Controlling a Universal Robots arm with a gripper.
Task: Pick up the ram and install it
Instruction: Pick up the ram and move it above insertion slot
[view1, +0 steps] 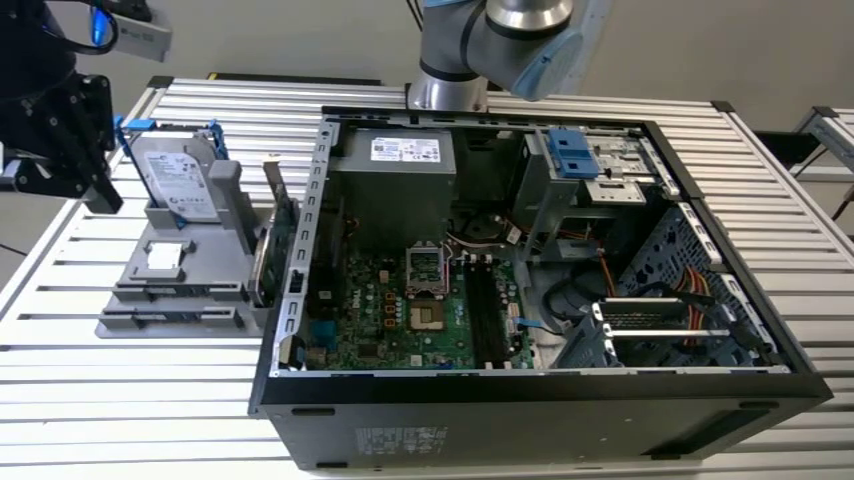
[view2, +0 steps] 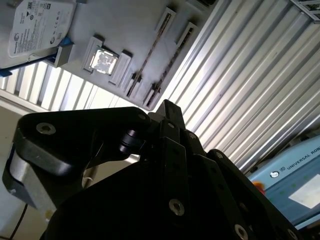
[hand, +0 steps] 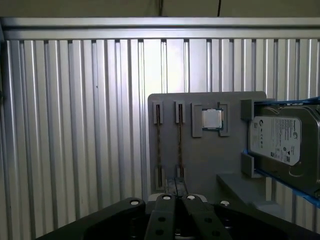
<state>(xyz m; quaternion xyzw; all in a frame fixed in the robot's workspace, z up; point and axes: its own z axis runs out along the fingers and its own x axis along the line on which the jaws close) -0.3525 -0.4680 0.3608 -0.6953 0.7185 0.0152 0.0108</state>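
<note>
Two ram sticks stand on edge in parallel slots of one grey moulded holder (hand: 200, 165): one ram stick (hand: 158, 142) and a second ram stick (hand: 179, 142) just beside it. Seen edge-on in both wrist views, each is a thin brownish line. On the same holder sit one square processor chip (hand: 212, 119) with a shiny metal lid, lying flat in its recess, and one silver hard drive (hand: 280, 140) in blue rails. The holder rests on a table (hand: 75, 125) of ribbed aluminium slats.

The single black gripper (hand: 175, 184) has its fingers pressed together with nothing between them. Its angular, bolted links meet in a narrow tip that hangs clear of both sticks and of the holder.

The exterior view takes in more. One open black computer case (view1: 534, 420) lies on its side next to the holder, its green motherboard (view1: 387, 310) exposed. One green expansion card (view1: 283, 250) stands upright at the holder's edge nearest the case. The hard drive stands tilted, and the gripper hangs at the exterior view's far left, beside the holder
</note>
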